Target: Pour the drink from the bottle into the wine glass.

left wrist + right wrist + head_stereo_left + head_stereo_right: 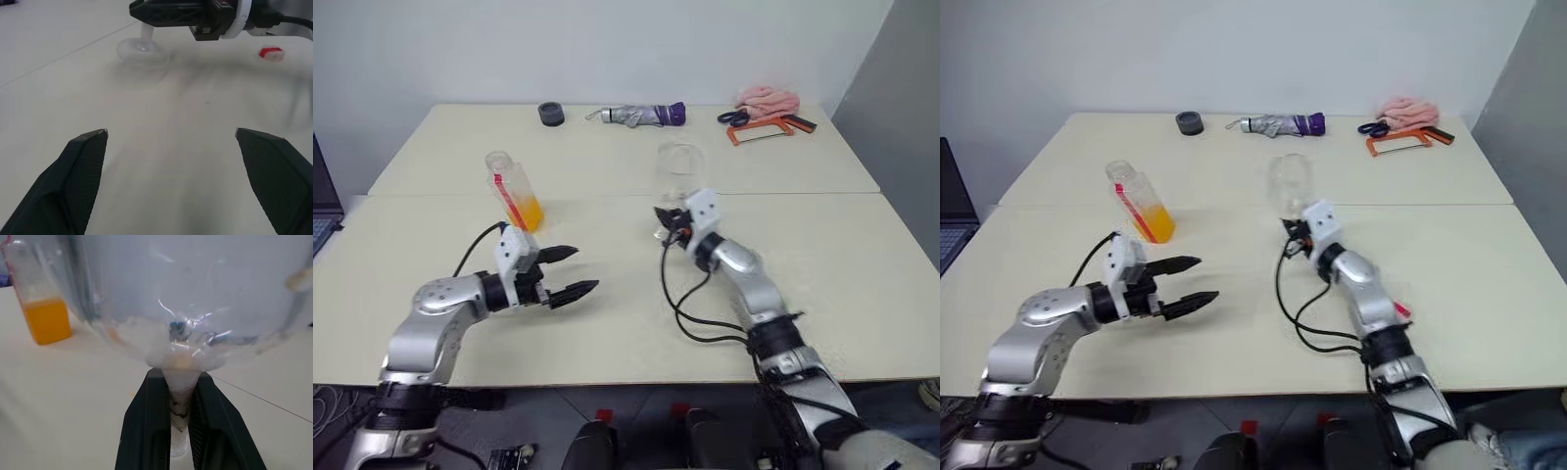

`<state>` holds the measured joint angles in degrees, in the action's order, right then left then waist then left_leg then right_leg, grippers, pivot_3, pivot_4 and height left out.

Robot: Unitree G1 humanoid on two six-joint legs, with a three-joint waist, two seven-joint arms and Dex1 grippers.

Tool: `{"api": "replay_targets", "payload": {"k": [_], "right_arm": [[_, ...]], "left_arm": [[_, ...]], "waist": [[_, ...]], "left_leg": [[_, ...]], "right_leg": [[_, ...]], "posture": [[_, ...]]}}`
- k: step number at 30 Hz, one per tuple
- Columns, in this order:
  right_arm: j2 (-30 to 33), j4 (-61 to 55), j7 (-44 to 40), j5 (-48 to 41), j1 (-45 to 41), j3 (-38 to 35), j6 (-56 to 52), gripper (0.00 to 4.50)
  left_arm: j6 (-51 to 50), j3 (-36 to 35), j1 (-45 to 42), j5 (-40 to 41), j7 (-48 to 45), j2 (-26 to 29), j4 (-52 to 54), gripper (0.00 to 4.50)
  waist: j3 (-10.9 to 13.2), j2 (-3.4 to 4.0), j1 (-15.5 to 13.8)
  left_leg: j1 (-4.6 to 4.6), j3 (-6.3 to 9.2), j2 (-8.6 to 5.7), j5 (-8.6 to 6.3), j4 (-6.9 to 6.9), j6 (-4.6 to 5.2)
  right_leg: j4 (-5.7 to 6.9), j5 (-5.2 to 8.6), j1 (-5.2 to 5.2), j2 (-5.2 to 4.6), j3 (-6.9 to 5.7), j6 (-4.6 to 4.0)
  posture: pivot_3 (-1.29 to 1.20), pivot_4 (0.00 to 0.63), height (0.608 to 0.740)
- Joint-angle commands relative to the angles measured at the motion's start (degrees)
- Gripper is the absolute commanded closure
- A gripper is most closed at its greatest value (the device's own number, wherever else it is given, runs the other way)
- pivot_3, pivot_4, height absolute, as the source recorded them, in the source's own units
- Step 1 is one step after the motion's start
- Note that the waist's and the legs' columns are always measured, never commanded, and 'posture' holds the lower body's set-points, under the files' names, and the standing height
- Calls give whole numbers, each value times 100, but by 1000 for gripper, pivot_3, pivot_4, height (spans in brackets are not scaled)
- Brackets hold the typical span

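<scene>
One small clear plastic bottle with a red label strip stands on the cream table at about ten o'clock from the table's middle, its long axis leaning so that the open mouth points up and slightly toward eleven o'clock; the translucent orange-yellow drink fills only its lower part. One clear stemmed wine glass stands upright near the table's centre, at about three o'clock from the bottle and well apart from it, bowl up and round foot on the table. The right pincer is closed on the glass's stem, its two black fingers pressed to either side of it just under the bowl. The left pincer hovers over the near part of the table at about five o'clock from the bottle, jaws wide apart and gripping nothing, its fingers aimed toward three o'clock, at the glass's foot. Bare table lies between bottle and glass. Along the far edge, toward twelve o'clock, lie one dark round roll, one folded grey-and-purple umbrella, one pair of black-handled scissors, one orange-framed hacksaw and one pink cloth. A small red-and-white tag lies on the table beside the right arm.
</scene>
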<state>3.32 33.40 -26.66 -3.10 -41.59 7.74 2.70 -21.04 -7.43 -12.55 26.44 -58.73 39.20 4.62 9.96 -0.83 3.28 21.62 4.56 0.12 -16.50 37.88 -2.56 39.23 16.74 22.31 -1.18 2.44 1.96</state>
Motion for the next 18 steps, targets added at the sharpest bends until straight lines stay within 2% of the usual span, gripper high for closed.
{"api": "replay_targets", "payload": {"k": [1,6,13,18], "right_arm": [[-70,781,-101,168,-381,53,523,4320],[-147,1646,-177,281,-674,37,963,4320],[-176,2111,-266,246,-758,-70,1149,4320],[-209,2176,-316,212,-784,-140,1186,2639]], "left_arm": [[-99,-377,-23,208,218,101,414,0],[-305,-712,24,359,409,265,737,0],[-550,-916,-4,535,558,443,1108,0],[-579,-904,-165,553,628,496,1187,0]], "waist": [[1,1,-41],[2,2,-13],[2,2,-3],[3,4,-2]], "left_leg": [[7,5,-3,0,1,0],[14,6,-21,0,1,-1],[10,7,-18,0,-1,-1],[11,7,-20,0,-1,-1]], "right_leg": [[-8,0,0,-3,-4,0],[-13,-1,3,-17,-3,1],[-11,-1,-1,-14,-4,1],[-10,-1,0,-13,-4,0]], "posture": [[0,150,740],[0,150,740],[0,150,740],[0,150,740]]}}
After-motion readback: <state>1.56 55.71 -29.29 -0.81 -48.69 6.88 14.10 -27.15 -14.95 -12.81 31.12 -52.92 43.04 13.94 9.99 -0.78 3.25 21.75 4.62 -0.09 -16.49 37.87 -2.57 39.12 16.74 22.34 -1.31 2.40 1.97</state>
